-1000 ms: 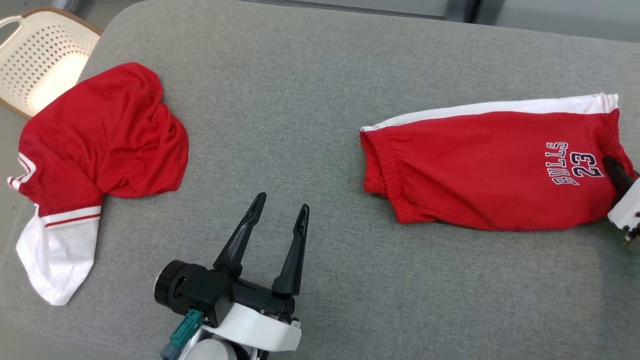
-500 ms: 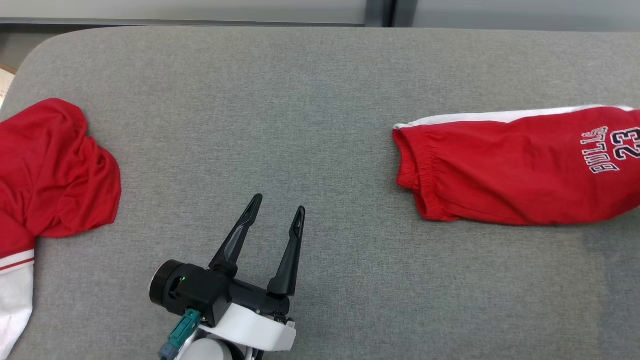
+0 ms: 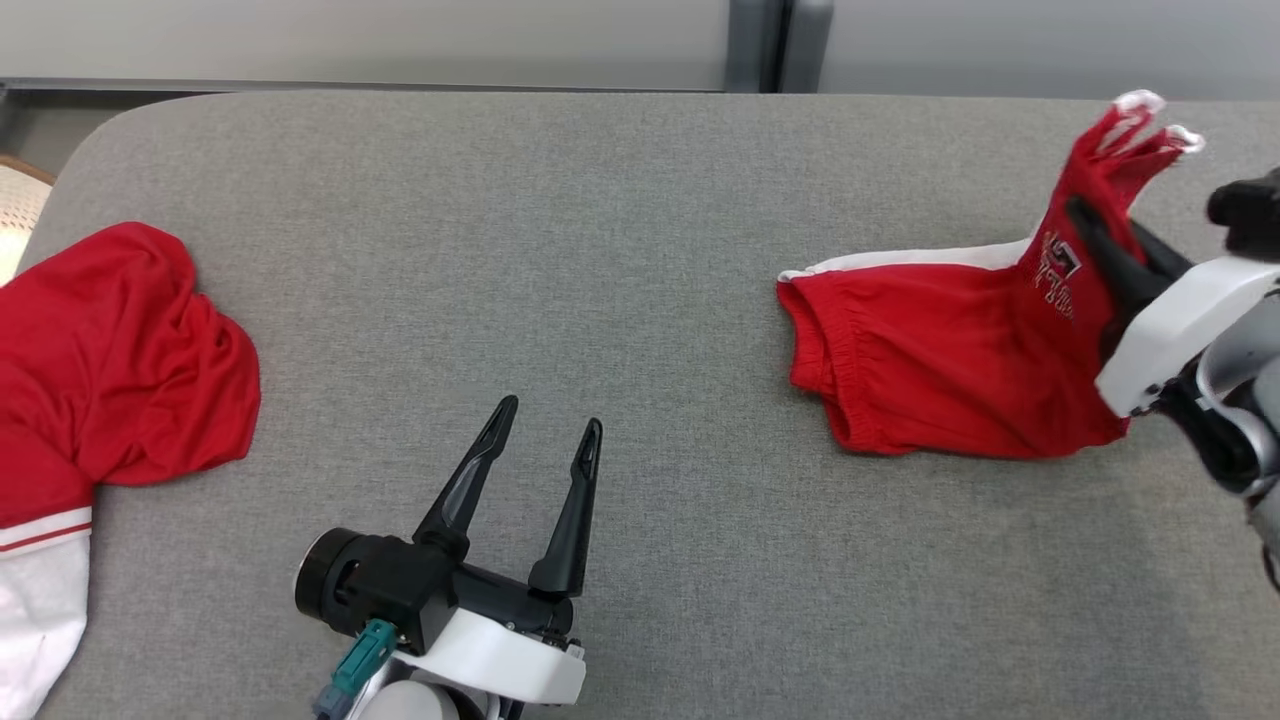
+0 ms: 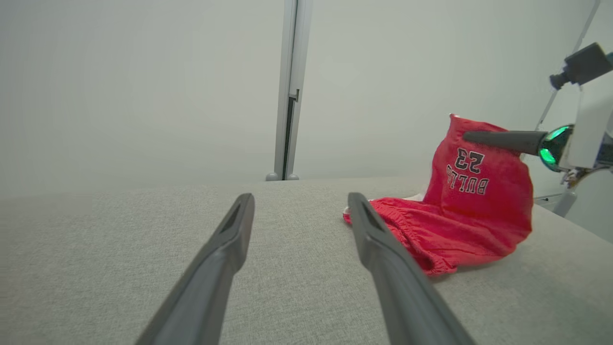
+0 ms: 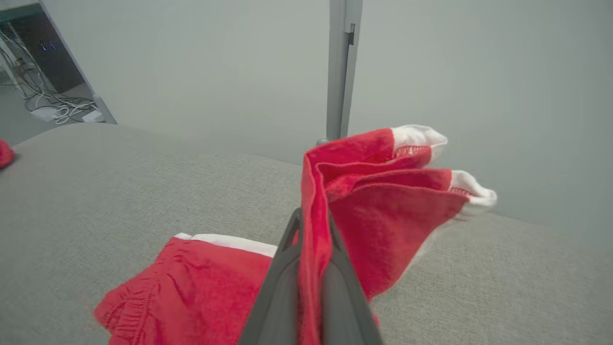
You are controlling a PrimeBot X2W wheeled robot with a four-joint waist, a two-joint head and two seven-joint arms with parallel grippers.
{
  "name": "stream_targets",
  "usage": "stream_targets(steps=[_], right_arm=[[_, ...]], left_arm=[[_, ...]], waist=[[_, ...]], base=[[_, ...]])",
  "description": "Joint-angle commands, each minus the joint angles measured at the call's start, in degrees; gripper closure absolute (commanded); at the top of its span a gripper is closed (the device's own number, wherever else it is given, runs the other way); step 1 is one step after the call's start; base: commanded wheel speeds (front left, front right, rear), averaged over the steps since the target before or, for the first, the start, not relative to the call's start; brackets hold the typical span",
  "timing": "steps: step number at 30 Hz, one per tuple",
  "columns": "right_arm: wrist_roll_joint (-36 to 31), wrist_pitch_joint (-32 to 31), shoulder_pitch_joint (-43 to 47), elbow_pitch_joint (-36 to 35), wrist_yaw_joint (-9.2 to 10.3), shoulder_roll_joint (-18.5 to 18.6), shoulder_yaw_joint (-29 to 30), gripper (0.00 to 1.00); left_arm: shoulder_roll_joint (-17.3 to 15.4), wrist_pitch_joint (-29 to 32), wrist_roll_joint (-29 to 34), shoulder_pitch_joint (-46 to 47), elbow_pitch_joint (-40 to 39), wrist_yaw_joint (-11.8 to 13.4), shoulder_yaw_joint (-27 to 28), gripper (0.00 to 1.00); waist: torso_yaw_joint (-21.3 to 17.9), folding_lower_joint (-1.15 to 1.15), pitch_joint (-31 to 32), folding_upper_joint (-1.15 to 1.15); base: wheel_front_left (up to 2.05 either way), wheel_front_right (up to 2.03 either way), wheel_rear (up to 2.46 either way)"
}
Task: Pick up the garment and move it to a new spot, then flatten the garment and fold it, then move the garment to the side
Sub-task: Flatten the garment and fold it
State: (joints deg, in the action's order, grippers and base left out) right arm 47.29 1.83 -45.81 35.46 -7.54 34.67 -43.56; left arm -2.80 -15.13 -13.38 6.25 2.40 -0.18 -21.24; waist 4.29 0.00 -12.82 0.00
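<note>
**Item:** red shorts (image 3: 930,370), white side stripe, elastic waistband.
**Hold:** right gripper (image 3: 1095,225) was clenched on the leg-hem end, which was raised off the grey padded table (image 3: 600,200). The waistband end lay on the table, below and beyond its fingertips.
**Left gripper** (image 3: 550,412): jaws spread wide, empty, with the shorts well off to its right.
**Progress, as judged:** relocation did not look done. The fold, or the move aside, was in hand and unfinished.
**Print on raised leg:** "BULLS 23" (image 4: 467,170).
**Also present:** second red-and-white garment (image 3: 120,350), far to the left gripper's left.
</note>
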Motion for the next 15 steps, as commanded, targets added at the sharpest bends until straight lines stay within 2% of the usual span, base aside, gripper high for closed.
stream_targets(steps=[1,6,7,15], right_arm=[[-0.95,-1.09,1.76,-1.85,0.10,-1.37,0.49,1.00],[-4.33,-3.97,5.10,-7.09,0.10,-5.43,2.29,1.00],[-4.33,-3.97,5.10,-7.09,0.10,-5.43,2.29,1.00],[-10.68,-8.19,9.47,-9.98,0.10,-12.21,7.05,1.00]], left_arm=[[-0.17,-0.01,-0.37,-0.29,-0.23,0.29,0.12,0.00],[-0.18,-0.01,-0.98,-0.78,-0.67,0.80,-0.21,0.00],[-0.18,-0.01,-0.98,-0.78,-0.67,0.80,-0.21,0.00],[-0.18,-0.01,-1.78,0.33,-1.03,1.10,-1.08,0.00]], waist=[[0.91,0.00,0.48,0.00],[2.37,0.00,0.60,0.00],[2.37,0.00,0.60,0.00],[3.68,0.00,-0.95,0.00]], base=[[0.00,0.00,0.00],[0.00,0.00,0.00],[0.00,0.00,0.00],[0.00,0.00,0.00]])
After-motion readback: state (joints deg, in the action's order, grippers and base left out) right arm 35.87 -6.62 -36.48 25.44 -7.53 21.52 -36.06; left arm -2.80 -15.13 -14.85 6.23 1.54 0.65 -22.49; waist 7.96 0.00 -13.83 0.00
